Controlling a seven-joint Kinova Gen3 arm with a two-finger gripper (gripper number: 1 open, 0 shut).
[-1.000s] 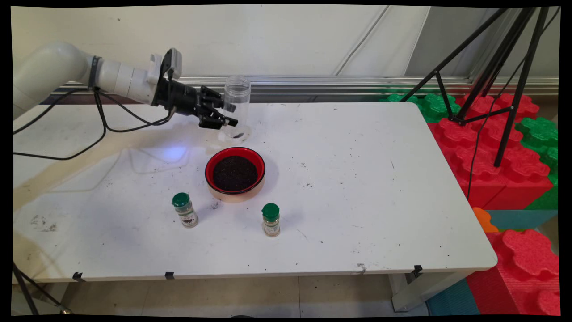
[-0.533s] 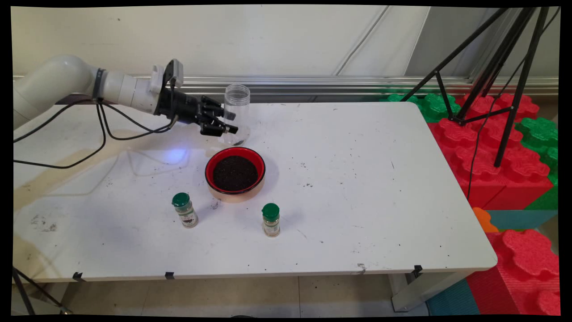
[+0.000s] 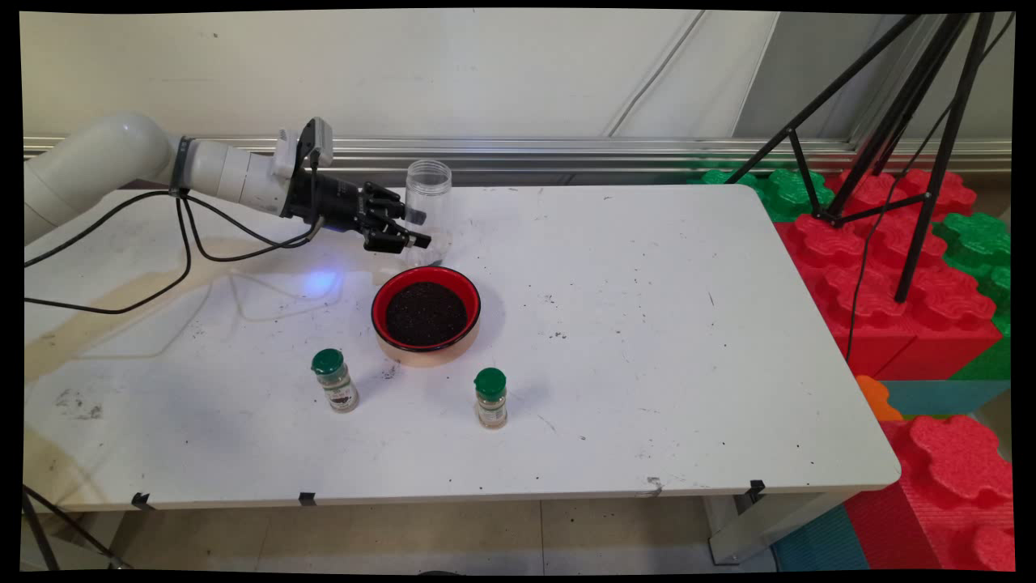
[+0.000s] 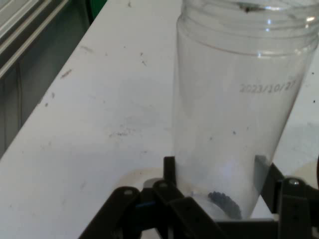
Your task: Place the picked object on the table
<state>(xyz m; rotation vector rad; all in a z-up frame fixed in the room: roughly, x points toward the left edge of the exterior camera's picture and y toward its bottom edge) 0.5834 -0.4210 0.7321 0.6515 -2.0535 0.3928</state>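
Note:
My black gripper [image 3: 421, 229] comes in from the left and is shut on the lower part of a clear plastic jar [image 3: 427, 198]. The jar has no lid, stands upright, and sits at or just above the white table [image 3: 647, 340], behind a red bowl [image 3: 380, 295] filled with dark grains. In the hand view the clear jar [image 4: 234, 114] fills the space between the two fingers of the gripper [image 4: 215, 167]. A few dark grains lie at its bottom, and a printed date shows on its wall.
Two small spice jars with green caps stand in front of the bowl, one left [image 3: 334, 380] and one right [image 3: 490, 397]. A black tripod [image 3: 898, 121] and red and green foam blocks [image 3: 890, 275] stand beyond the table's right edge.
The gripper has come down toward the table with the clear jar in it, shifting slightly toward the bowl. The bowl and spice jars have not moved.

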